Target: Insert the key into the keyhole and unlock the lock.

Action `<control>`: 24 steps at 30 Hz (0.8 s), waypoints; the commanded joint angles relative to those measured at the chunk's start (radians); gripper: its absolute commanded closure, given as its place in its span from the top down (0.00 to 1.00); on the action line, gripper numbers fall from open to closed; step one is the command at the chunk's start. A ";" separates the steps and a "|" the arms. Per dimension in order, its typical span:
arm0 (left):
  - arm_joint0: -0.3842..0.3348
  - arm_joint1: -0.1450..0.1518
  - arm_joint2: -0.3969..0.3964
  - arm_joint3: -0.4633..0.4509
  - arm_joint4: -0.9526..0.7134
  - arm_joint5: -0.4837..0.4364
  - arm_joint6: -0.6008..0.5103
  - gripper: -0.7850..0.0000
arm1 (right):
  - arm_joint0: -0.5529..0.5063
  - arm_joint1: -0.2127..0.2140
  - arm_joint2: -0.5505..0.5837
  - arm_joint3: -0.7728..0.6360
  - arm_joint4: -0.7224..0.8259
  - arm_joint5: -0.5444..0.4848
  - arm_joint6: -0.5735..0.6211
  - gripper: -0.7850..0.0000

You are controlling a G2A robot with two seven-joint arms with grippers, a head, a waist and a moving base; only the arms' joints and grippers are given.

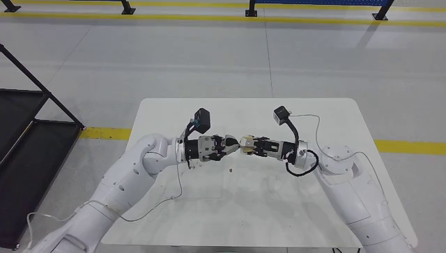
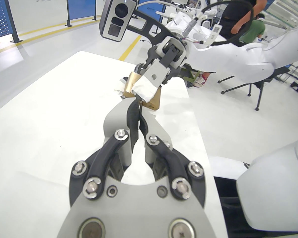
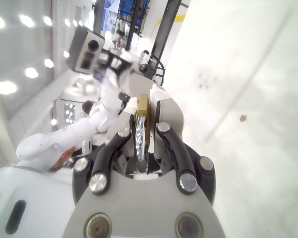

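Above the middle of the table [image 1: 265, 211], the right gripper [image 1: 248, 145] has its jaws clamped on the brass lock [image 3: 142, 107], with the shackle [image 3: 140, 137] toward its wrist. The left gripper [image 2: 139, 106] meets it from the left, jaws clenched on the mostly hidden key [image 2: 140, 103], whose tip is at the lock's end face.

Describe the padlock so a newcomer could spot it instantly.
Start at the white table: two robot arms meet nose to nose above its middle. The right pincer is clamped on the padlock, a brass block with a steel loop running back toward the wrist. Its brass colour sets it apart from the grey-and-white pincers and from the thin key that the left pincer holds up to it.
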 commanded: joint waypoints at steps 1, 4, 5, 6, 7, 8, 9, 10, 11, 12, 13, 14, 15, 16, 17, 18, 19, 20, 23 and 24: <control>0.002 -0.001 -0.003 -0.005 0.017 0.004 0.007 0.00 | 0.000 0.000 0.000 0.000 0.000 0.000 0.000 0.00; 0.009 -0.002 -0.007 -0.015 0.051 0.018 0.022 0.00 | 0.000 0.000 0.000 0.000 0.000 0.000 0.000 0.00; 0.010 -0.002 -0.009 -0.018 0.065 0.023 0.027 0.00 | 0.000 0.000 0.000 0.000 0.000 0.000 0.000 0.00; 0.014 -0.003 -0.010 -0.020 0.074 0.024 0.036 0.00 | 0.000 0.000 0.000 0.000 0.000 0.000 0.000 0.00; 0.015 -0.003 -0.011 -0.021 0.079 0.026 0.040 0.00 | 0.000 0.000 0.000 0.000 0.000 0.000 0.000 0.00; 0.017 -0.004 -0.013 -0.022 0.086 0.028 0.045 0.00 | 0.000 0.000 0.000 0.000 0.000 0.000 0.000 0.00; 0.018 -0.004 -0.015 -0.023 0.096 0.031 0.050 0.00 | 0.000 0.000 0.000 0.000 0.000 0.000 0.000 0.00; 0.019 -0.004 -0.017 -0.025 0.102 0.036 0.055 0.00 | 0.000 0.000 0.000 0.000 0.000 0.000 0.000 0.00; 0.021 -0.004 -0.020 -0.028 0.113 0.042 0.060 0.00 | 0.000 0.000 0.000 0.000 0.000 0.000 0.000 0.00; 0.025 -0.005 -0.022 -0.032 0.126 0.048 0.069 0.00 | 0.000 0.000 0.000 0.000 0.000 0.000 0.000 0.00; 0.027 -0.005 -0.024 -0.035 0.133 0.051 0.074 0.00 | 0.000 0.000 0.000 0.000 0.000 0.000 0.000 0.00; 0.030 -0.005 -0.027 -0.037 0.145 0.057 0.080 0.00 | 0.000 0.000 0.000 0.000 0.000 0.000 0.000 0.00; 0.032 -0.005 -0.029 -0.041 0.158 0.062 0.085 0.00 | 0.000 0.000 0.000 0.000 0.000 0.000 0.000 0.00; 0.035 -0.005 -0.030 -0.042 0.165 0.064 0.091 0.00 | 0.000 0.000 0.000 0.000 0.000 0.000 0.000 0.00; 0.037 -0.006 -0.031 -0.044 0.171 0.065 0.097 0.00 | 0.000 0.000 0.000 0.000 0.000 0.000 0.000 0.00; 0.039 -0.006 -0.033 -0.045 0.178 0.067 0.103 0.00 | 0.000 0.000 0.000 0.000 0.000 0.000 0.000 0.00; 0.040 -0.006 -0.034 -0.046 0.182 0.065 0.110 0.00 | 0.000 0.000 0.000 0.000 0.000 0.000 0.000 0.00; 0.041 -0.007 -0.036 -0.046 0.184 0.063 0.115 0.00 | 0.000 0.000 0.000 0.000 0.000 0.000 0.000 0.00; 0.044 -0.007 -0.039 -0.046 0.188 0.058 0.123 0.00 | 0.000 0.000 0.000 0.000 0.000 0.000 0.000 0.00; 0.045 -0.008 -0.041 -0.046 0.187 0.056 0.125 0.00 | 0.000 0.000 0.000 0.000 0.000 0.000 0.000 0.00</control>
